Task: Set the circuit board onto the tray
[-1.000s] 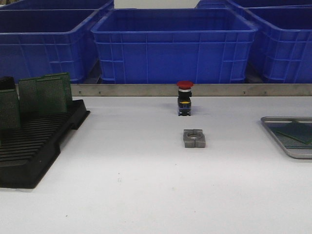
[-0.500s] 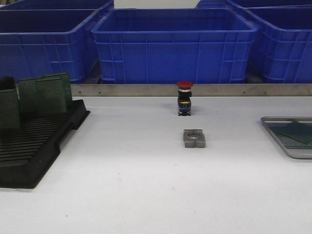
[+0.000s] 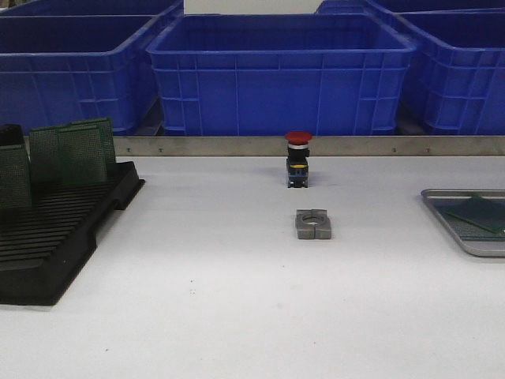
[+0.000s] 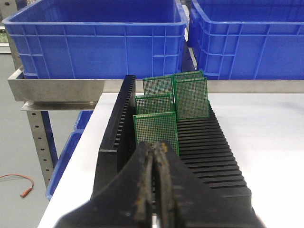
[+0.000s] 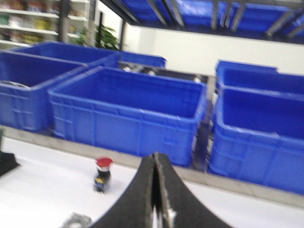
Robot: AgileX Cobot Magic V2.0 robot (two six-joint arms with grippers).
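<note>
Several green circuit boards (image 3: 83,150) stand upright in the far end of a black slotted rack (image 3: 55,237) at the left. In the left wrist view the nearest circuit board (image 4: 156,127) stands just beyond my left gripper (image 4: 156,145), which is shut with nothing between its fingers. The silver-grey tray (image 3: 465,246) lies at the right edge of the table with one green board (image 3: 480,213) lying flat in it. My right gripper (image 5: 155,157) is shut and empty, held above the table and facing the bins. Neither gripper shows in the front view.
A red-capped push button (image 3: 298,162) and a grey metal block (image 3: 313,223) stand mid-table. Blue bins (image 3: 280,71) line the back behind a metal rail (image 3: 237,145). The table's left edge (image 4: 80,161) drops off beside the rack.
</note>
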